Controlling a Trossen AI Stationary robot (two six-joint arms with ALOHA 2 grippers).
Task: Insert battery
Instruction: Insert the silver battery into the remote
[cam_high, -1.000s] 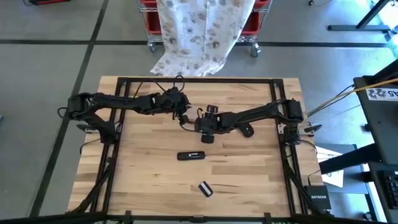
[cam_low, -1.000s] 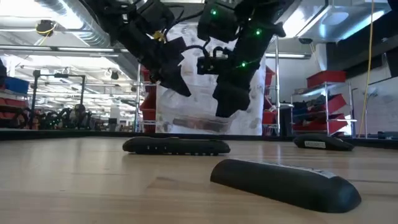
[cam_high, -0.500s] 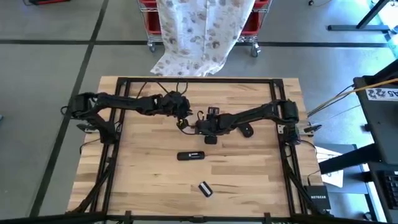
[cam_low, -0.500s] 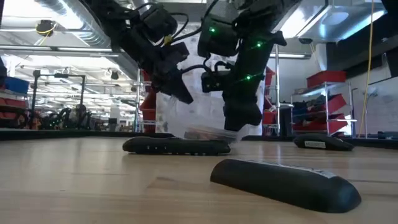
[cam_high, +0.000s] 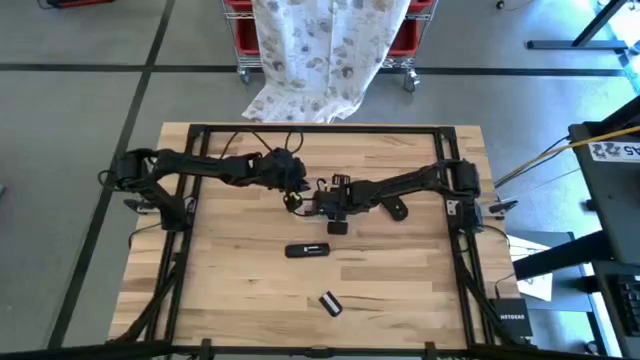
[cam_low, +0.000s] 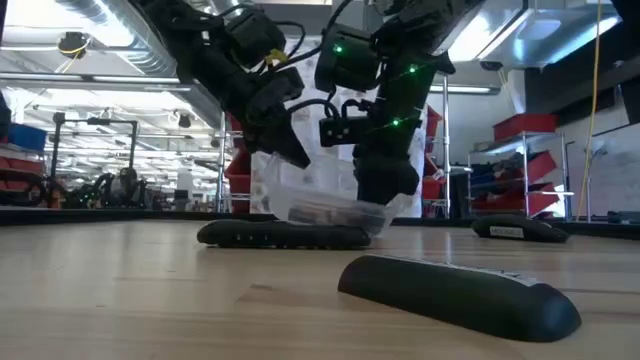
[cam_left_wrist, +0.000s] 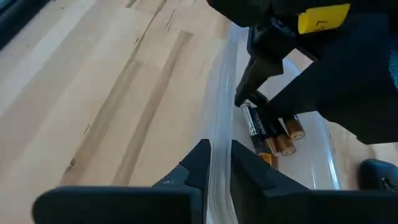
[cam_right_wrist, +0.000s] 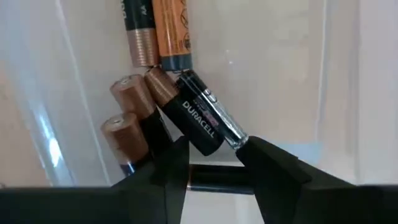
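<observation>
A clear plastic tub (cam_left_wrist: 219, 118) holding several batteries (cam_left_wrist: 271, 133) sits at the table's middle, toward the far side. My left gripper (cam_left_wrist: 219, 163) is shut on its wall. My right gripper (cam_right_wrist: 212, 152) reaches down into the tub (cam_low: 325, 212) and is open over a black-and-copper Duracell battery (cam_right_wrist: 202, 121). A black remote (cam_high: 307, 250) lies flat on the table, nearer the front than both grippers (cam_high: 295, 192) (cam_high: 332, 206). My left gripper pinches the tub's clear side wall (cam_left_wrist: 217, 149) at its upper edge, one finger inside the tub and one outside. My right gripper holds its two fingertips apart over the batteries, coming from above. The battery lies slanted across the other batteries.
A smaller black piece (cam_high: 330, 303) lies near the table's front edge, and a dark rounded object (cam_high: 398, 210) lies by the right arm. Bare wood spreads to the left and right of the remote. A patterned cloth (cam_high: 320, 50) hangs beyond the far edge.
My right gripper has come down into the tub, toward the batteries. My left gripper has shifted a little toward the table's right edge with the tub wall. The tub now sits lower than before.
</observation>
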